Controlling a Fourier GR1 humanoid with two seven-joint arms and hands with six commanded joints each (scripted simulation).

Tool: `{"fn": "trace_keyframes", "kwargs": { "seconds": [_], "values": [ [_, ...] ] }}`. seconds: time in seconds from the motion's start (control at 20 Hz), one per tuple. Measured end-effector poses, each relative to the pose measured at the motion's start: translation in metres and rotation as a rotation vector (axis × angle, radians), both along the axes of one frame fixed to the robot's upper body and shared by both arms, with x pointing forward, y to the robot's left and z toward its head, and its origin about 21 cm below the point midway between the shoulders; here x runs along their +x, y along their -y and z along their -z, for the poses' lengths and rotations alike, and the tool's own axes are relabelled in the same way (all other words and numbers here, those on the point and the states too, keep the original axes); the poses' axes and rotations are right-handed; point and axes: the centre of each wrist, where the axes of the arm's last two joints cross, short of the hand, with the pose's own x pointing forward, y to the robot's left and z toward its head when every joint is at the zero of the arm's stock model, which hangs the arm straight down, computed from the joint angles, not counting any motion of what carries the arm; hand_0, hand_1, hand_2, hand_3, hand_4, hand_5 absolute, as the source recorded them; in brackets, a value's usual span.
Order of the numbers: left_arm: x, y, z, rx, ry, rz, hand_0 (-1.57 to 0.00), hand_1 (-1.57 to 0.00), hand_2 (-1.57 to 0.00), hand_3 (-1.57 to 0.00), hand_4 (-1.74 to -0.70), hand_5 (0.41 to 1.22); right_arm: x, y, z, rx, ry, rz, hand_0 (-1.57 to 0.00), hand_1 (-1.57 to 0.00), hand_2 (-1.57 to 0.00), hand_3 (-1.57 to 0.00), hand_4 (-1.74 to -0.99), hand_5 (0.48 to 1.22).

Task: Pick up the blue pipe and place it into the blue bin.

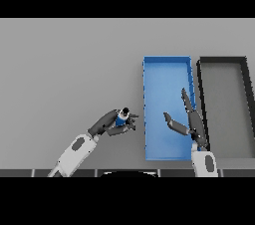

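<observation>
Here, just left of the blue bin (167, 69) on the grey table (64, 69), the robot's left hand (115, 122) curls its fingers around the small blue pipe (121, 117), holding it close beside the bin's left wall. The right hand (191, 122) hangs over the bin's right side, fingers straight and thumb spread, holding nothing. A dark bin (222, 60) sits immediately right of the blue bin.
</observation>
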Motion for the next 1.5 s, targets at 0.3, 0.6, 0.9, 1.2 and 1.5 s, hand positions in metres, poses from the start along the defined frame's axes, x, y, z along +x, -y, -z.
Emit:
{"fn": "trace_keyframes", "kwargs": {
  "seconds": [0.3,0.6,0.9,1.2,1.5],
  "values": [
    [-0.001,0.021,-0.035,-0.121,0.108,0.011,-1.53,-1.54,-1.54,-1.46,-1.73,1.208,0.005,-0.001,0.002,-0.021,-0.008,0.005,0.0,0.0,0.0,0.0,-1.172,0.603],
    [0.002,0.029,-0.062,-0.102,0.123,0.051,-1.56,-1.56,-1.56,-1.49,-1.74,1.218,-0.003,0.003,0.0,-0.026,0.019,0.0,0.0,0.0,0.0,0.0,-1.136,0.604],
    [-0.001,0.029,-0.073,-0.06,0.123,0.062,-1.57,-1.57,-1.57,-1.5,-1.74,1.219,0.0,0.008,0.001,-0.017,0.019,-0.002,0.0,0.0,0.0,0.0,-1.178,0.605],
    [-0.002,0.031,-0.068,-0.038,0.112,0.061,-1.57,-1.57,-1.57,-1.5,-1.74,1.22,0.009,0.014,-0.017,0.139,0.11,-0.135,0.0,0.0,0.0,0.0,-1.212,0.589],
    [-0.002,0.032,-0.07,-0.042,0.121,0.075,-1.57,-1.57,-1.57,-1.49,-1.74,1.221,0.017,0.016,-0.093,0.139,0.113,-0.525,0.0,0.0,0.0,0.0,-1.319,0.501]
  ]
}}
